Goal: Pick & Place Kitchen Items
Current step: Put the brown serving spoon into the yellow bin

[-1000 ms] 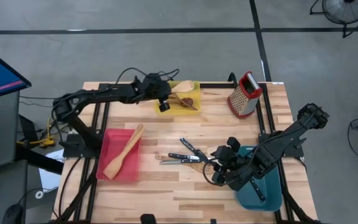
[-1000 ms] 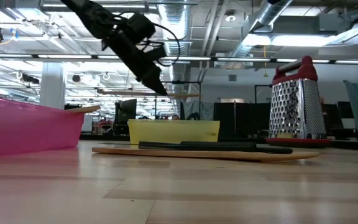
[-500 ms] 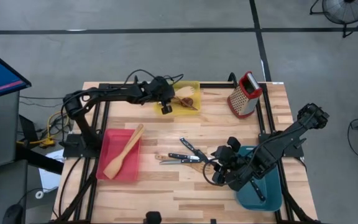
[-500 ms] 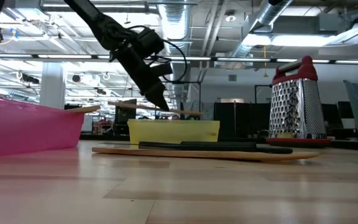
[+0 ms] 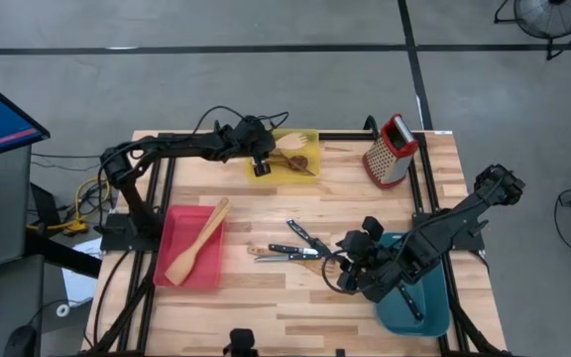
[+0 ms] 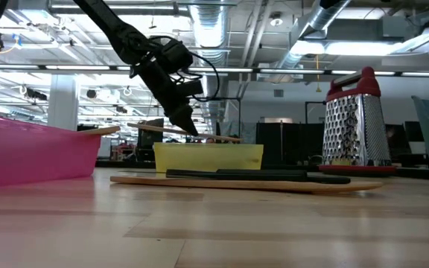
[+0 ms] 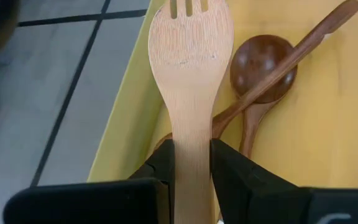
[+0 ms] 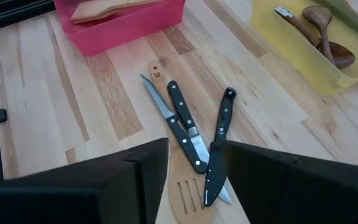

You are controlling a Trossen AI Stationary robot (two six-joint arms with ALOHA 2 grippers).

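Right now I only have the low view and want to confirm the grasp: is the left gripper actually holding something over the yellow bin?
Observer: Yes. The left gripper is shut on the handle of a pale wooden fork.
Operator: Anything already in the bin?
Observer: Two dark wooden spoons lie crossed in the yellow bin.
Operator: And the right arm?
Observer: The right gripper hangs open near the black-handled knives on the table, next to the teal bin.
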